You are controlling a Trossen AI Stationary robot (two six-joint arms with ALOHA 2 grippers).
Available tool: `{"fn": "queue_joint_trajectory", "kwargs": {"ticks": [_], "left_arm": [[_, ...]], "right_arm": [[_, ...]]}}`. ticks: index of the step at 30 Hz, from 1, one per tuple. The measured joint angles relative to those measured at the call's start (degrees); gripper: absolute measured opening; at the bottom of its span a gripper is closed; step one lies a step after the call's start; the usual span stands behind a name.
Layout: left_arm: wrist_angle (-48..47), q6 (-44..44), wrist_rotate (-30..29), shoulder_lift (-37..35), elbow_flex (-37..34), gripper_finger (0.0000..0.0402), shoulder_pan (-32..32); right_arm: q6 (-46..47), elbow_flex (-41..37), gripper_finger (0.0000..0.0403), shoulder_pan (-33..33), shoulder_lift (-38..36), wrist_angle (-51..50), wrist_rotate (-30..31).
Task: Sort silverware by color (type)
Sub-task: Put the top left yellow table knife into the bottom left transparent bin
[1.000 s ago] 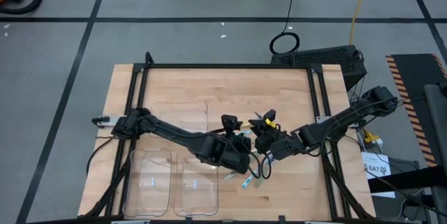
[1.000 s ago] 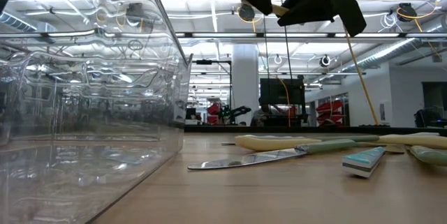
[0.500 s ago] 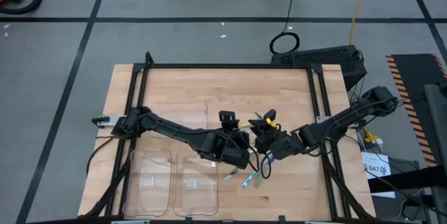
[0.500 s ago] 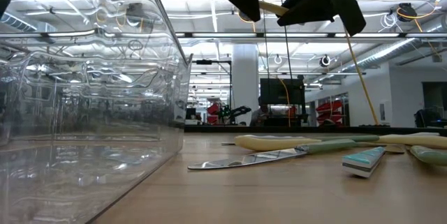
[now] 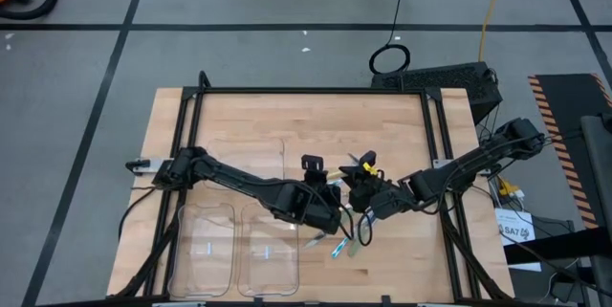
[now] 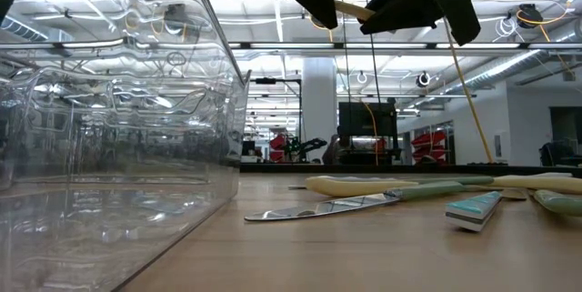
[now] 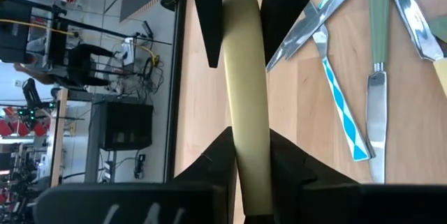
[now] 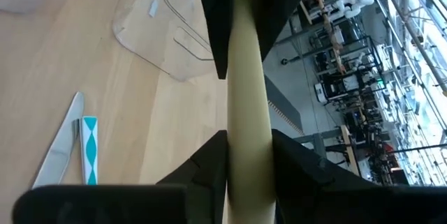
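One pale yellow handle [image 7: 246, 98] is pinched from both ends, held in the air above the table's middle: the left wrist view shows it running between that arm's own dark fingers [image 7: 209, 175] and, farther along, between the other arm's two fingers [image 7: 206, 21]; the right wrist view shows the same yellow bar [image 8: 246, 98] clamped the same way. So the left gripper [image 5: 330, 195] is closed on one end of the utensil and the right gripper [image 5: 356, 192] is closed on the other, the two meeting nose to nose over the wood. In the low view the yellow piece [image 6: 350, 9] bridges the two dark gripper bodies near the top edge, well clear of the tabletop. Below and just in front of the grippers, the rest of the silverware [image 5: 337, 243] lies loose in a small heap on the table [image 5: 316, 120]: a knife with a pale green handle [image 7: 377, 21], a piece with a blue-and-white patterned handle [image 7: 342, 105], further metal blades crossing each other. At table height a cream handle [image 6: 364, 186], a knife blade [image 6: 309, 208] and a teal-patterned handle [image 6: 475, 209] rest flat. Two clear trays [image 5: 234, 250] sit side by side toward the table's front left, with a third clear tray [image 5: 244, 159] behind them; the near tray wall [image 6: 109, 128] fills the low view's left side.
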Motion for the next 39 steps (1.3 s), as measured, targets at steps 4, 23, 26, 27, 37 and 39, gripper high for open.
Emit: {"fn": "queue_joint_trajectory", "kwargs": {"ticks": [4,23,26,27,37,39], "left_arm": [[-0.5,-2.6,-0.3,0.0,0.0,0.0050,-0.6],[-27.6,-32.3,-4.8,-0.3,5.2,0.0050,-10.4],[-29.1,-34.8,-7.8,-0.3,5.2,0.0050,-13.0],[-29.2,-34.8,-9.2,-0.6,5.2,0.0050,-14.2],[-29.2,-43.1,-20.5,-6.3,1.1,0.0050,-25.0],[-29.2,-45.5,-22.2,-7.9,-1.7,0.0050,-25.9]], "right_arm": [[2.1,0.0,0.0117,0.0,0.0,0.5,0.2],[4.1,-0.1,0.0235,1.1,-0.9,-0.5,6.4],[4.4,-0.1,0.0232,1.1,-1.0,-0.4,6.3],[4.4,-0.1,0.0232,1.1,-1.0,-0.4,6.2],[5.4,-0.1,0.0231,1.4,-1.0,-0.4,6.1],[5.7,-0.1,0.0231,1.4,-1.0,-0.4,6.0]]}}
